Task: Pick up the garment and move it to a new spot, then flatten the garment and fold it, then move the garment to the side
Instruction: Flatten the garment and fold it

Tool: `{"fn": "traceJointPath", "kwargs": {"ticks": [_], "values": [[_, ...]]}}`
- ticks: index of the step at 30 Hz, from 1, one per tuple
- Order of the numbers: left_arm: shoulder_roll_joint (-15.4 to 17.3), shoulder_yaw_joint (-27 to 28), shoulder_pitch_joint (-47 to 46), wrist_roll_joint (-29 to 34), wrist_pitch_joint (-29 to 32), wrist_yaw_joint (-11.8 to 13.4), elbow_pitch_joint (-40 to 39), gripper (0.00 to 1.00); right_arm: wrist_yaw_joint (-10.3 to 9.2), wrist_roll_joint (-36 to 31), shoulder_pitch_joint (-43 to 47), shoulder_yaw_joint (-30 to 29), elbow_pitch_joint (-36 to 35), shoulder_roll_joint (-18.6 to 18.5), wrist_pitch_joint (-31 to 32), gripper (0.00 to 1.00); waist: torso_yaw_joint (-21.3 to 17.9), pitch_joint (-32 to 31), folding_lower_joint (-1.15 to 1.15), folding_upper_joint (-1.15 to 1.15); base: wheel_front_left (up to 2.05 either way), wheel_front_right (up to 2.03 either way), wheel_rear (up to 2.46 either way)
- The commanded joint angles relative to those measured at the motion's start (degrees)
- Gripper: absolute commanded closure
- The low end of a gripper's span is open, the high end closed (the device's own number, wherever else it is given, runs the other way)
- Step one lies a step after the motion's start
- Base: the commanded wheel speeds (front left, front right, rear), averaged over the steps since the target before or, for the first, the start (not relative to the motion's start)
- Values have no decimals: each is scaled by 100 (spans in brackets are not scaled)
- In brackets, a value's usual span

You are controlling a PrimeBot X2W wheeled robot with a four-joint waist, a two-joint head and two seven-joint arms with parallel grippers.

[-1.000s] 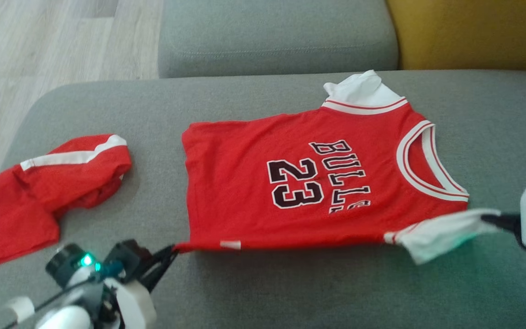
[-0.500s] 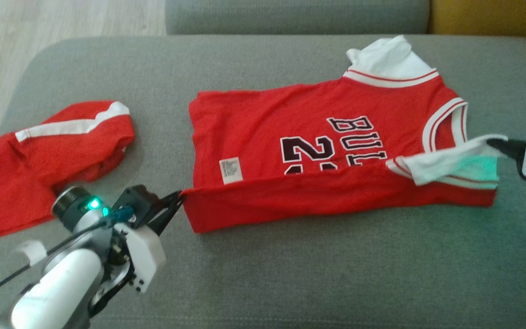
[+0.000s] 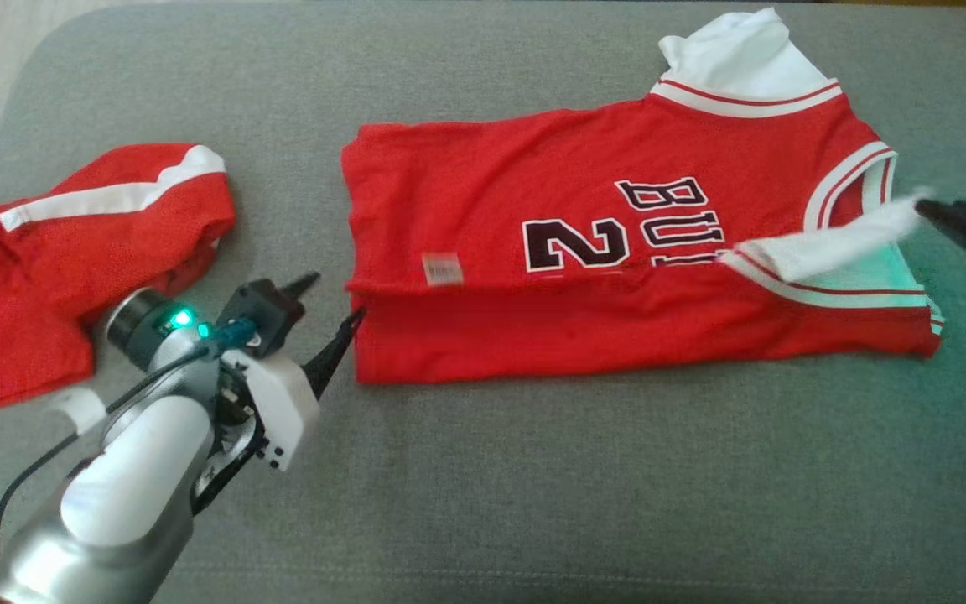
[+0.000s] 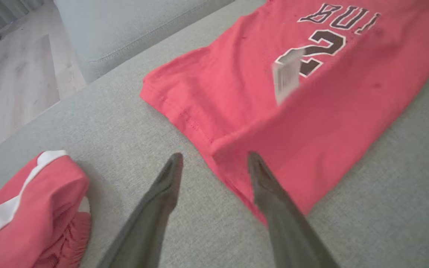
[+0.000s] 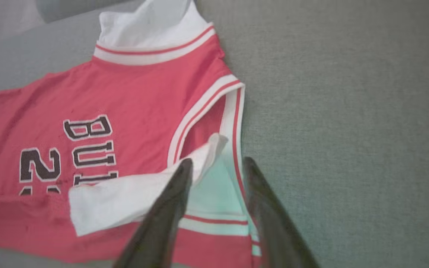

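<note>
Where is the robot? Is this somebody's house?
Probably a living room at home. The red jersey and red shorts lie on a grey fabric sofa seat, another grey cushion sits beside it, and pale wooden floor shows past its edge.

Soft, even light; faint shadows, slight blur.
A green tint is cast on the jersey's (image 3: 491, 184) white armhole trim (image 3: 885, 278) (a green lamp (image 3: 179, 319) is lit on the left arm (image 3: 131, 486)); the label (image 4: 287, 74) and the dark fingers (image 4: 164, 201) are smeared in the wrist views.
</note>
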Motion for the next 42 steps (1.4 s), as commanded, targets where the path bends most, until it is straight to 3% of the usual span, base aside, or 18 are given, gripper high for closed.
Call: {"fn": "traceJointPath", "kwargs": {"ticks": [1,10,18,24,28,38,42], "values": [[138,256,-320,16,-89,60,-100,0,-4,-55,-192,-37,-170,-26,-121,0,-32,19,0,0,0,0,0],[-418,1046,-197,-466,-1070,999,197,0,-4,-313,-229,-220,-21,412,-2127,0,-230,-145,0,0,0,0,0],[-1021,2189,518,-988,-1307,1577,-610,0,-4,-407,532,-53,-695,677,-4023,0,-460,-524,0,0,0,0,0],[-1499,2773,1291,-671,-1310,1624,-1292,0,-4,-1202,1352,-173,-1058,963,-5331,0,-578,-771,0,0,0,0,0],[-1798,3001,1794,-417,-1310,1550,-1436,0,-4,-1847,1935,-501,-1255,1286,-5857,0,-618,-895,0,0,0,0,0],[-2106,3373,2479,-8,-1311,1431,-1277,0,-4,-2906,3037,-1201,-2163,2261,-6167,0,-768,-1035,0,0,0,0,0],[-2124,3377,2490,94,-1311,1380,-1187,0,-4,-3028,3183,-1277,-2322,2384,-6175,0,-808,-1033,0,0,0,0,0]]}}
